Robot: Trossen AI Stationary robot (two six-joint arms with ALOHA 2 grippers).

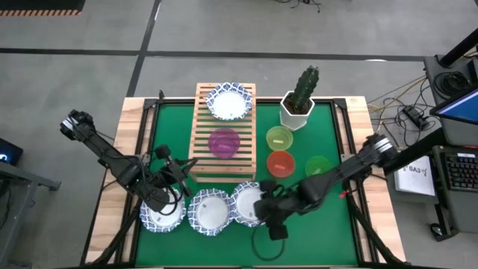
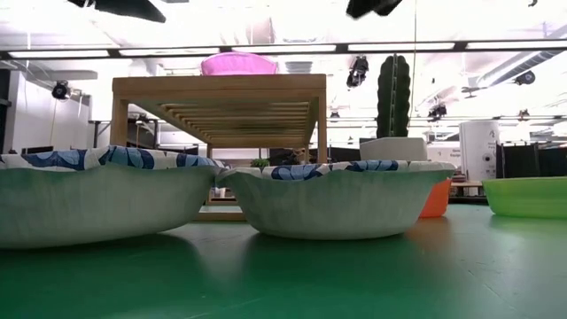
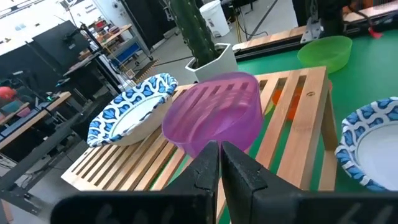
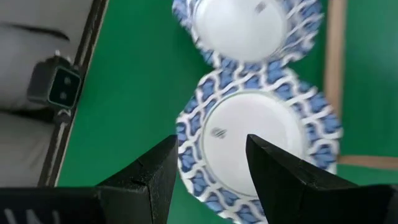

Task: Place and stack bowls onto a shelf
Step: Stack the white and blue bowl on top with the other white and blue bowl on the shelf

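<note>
Mat [image 1: 172,123] green, wood-edged — grey floor [image 1: 89,26], cables [image 1: 407,112] beside table.

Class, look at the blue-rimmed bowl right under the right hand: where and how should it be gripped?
Pinch the rim of the blue-rimmed bowl, coming straight down. It sits upright and wide, so only its thin wavy edge fits between the right hand's open fingers.

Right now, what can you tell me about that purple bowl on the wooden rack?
The purple bowl is small, plain and see-through, plastic by the look of it. It sits upright and empty on the wooden slatted shelf, near its middle; the slats show through its wall. A white bowl with a blue patterned rim sits beside it on the shelf, rims close, contact unclear. The left gripper, fingers nearly together, points at the purple bowl from just in front without holding it.
</note>
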